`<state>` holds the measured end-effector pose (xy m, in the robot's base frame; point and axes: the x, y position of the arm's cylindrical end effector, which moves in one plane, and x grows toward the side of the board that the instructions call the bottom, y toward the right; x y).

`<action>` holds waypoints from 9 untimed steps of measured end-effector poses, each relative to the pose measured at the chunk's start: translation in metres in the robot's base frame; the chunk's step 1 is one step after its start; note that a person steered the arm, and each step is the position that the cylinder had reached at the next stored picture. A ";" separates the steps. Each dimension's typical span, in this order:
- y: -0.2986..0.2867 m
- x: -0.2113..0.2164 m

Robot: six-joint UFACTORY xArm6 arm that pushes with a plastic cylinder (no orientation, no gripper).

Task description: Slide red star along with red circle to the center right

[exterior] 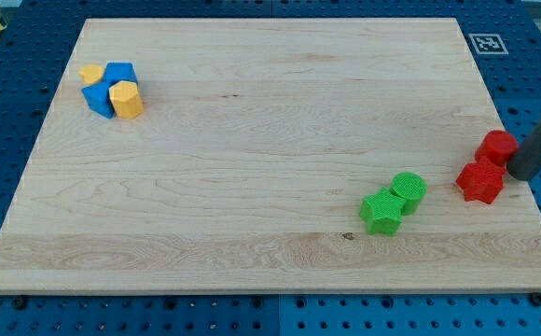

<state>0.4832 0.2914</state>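
Observation:
The red star lies near the view's right edge of the wooden board, at mid height. The red circle sits just above and right of it, touching it. My tip is at the lower end of the dark rod that comes in from the view's right. It stands just right of both red blocks, close against them.
A green circle and a green star sit together left of the red blocks. Blue and yellow blocks cluster at the top left. The board's right edge runs just beside my tip.

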 end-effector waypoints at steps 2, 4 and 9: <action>0.002 -0.045; 0.036 -0.019; -0.060 0.102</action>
<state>0.5850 0.2316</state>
